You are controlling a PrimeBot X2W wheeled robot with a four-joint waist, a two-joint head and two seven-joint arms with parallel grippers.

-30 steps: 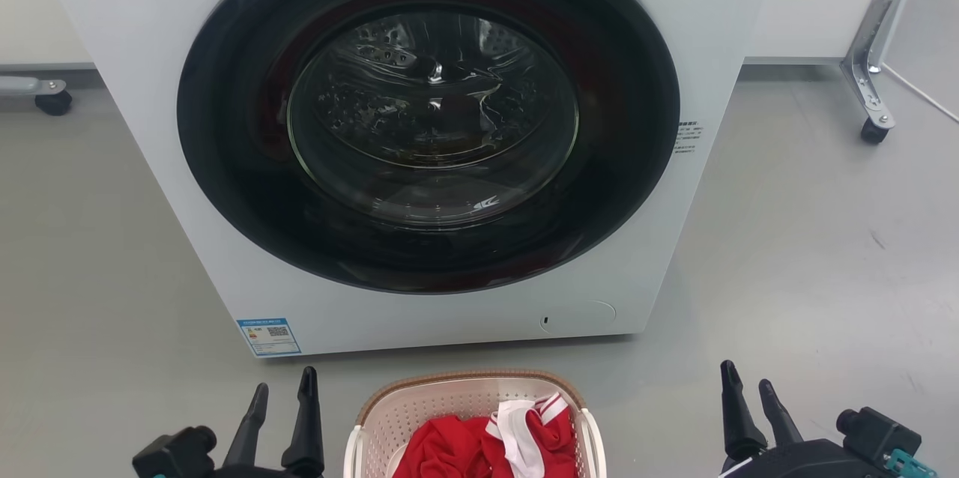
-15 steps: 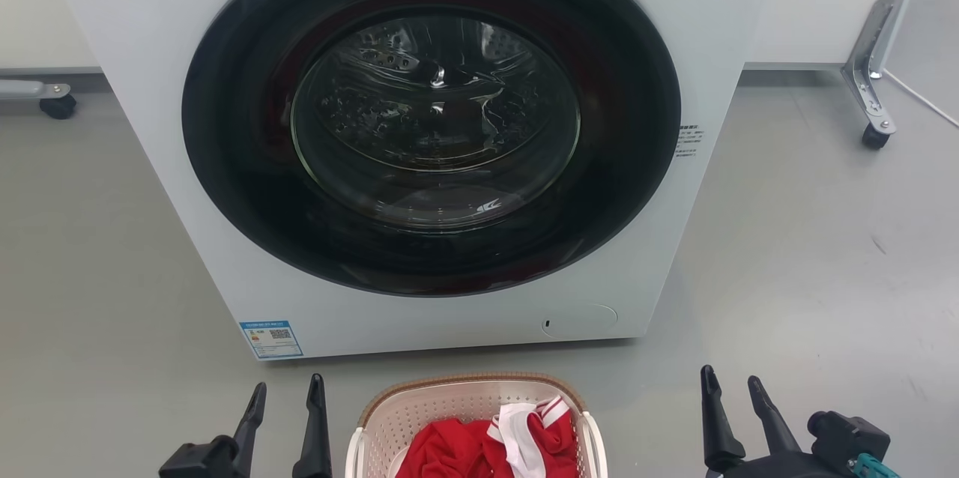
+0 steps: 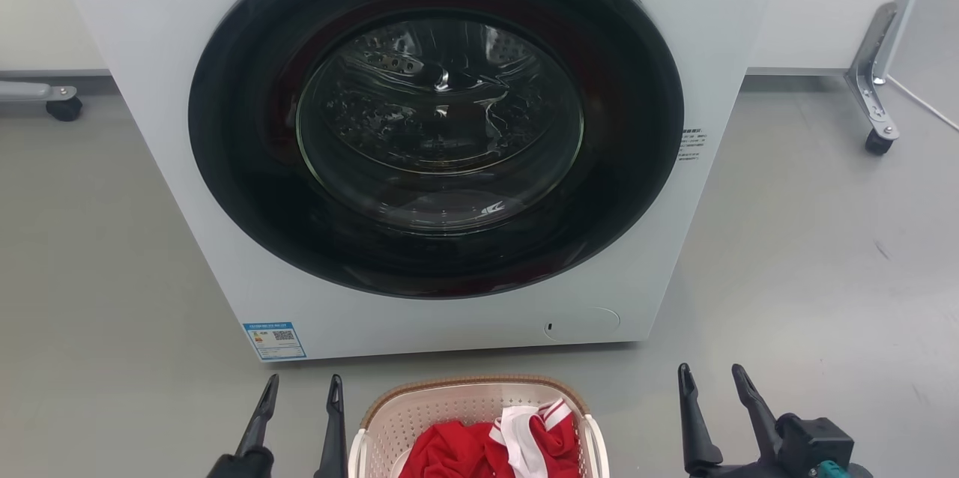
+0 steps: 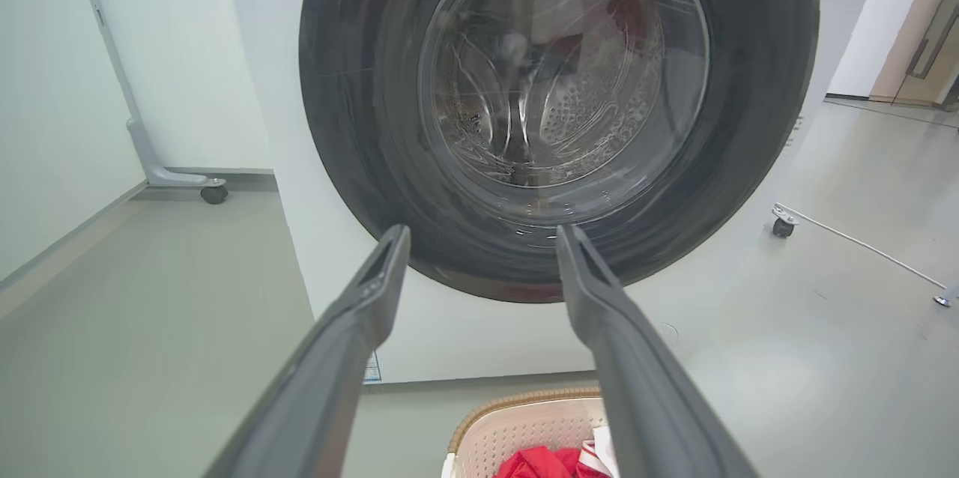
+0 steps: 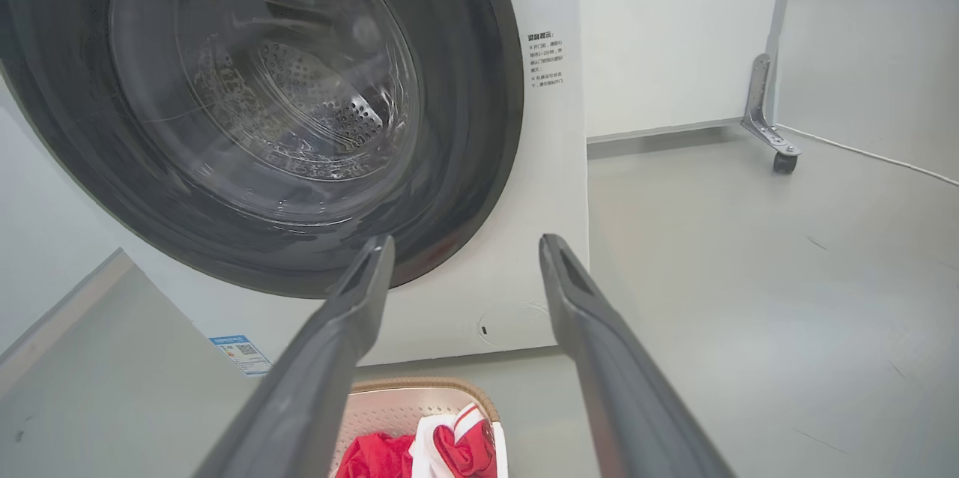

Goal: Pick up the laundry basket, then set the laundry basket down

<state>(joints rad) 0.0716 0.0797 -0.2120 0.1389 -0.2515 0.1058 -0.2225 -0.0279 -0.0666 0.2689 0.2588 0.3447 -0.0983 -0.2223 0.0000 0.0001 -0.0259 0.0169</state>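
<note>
Nearest me, the basket [image 3: 468,382] sits on the floor [image 3: 809,253] with red laundry [image 3: 457,455] heaped inside. My left gripper [image 3: 303,382] hovers just left of the basket and my right gripper [image 3: 710,371] farther off to its right, both jaws spread and empty. I judge an uneven grab would tilt it and spill clothes. Just beyond the basket stands the washer [image 3: 150,126]; lifting forward could knock its door [image 3: 438,118].

Bright, even overhead light fills the room, leaving only a thin, soft shadow on the grey floor [image 3: 787,253] beneath the washing machine [image 3: 712,28]. White glints streak its glass door [image 3: 440,118]. Both wrist views bow straight lines near the edges; the left gripper [image 4: 483,229] looms soft-focused.
</note>
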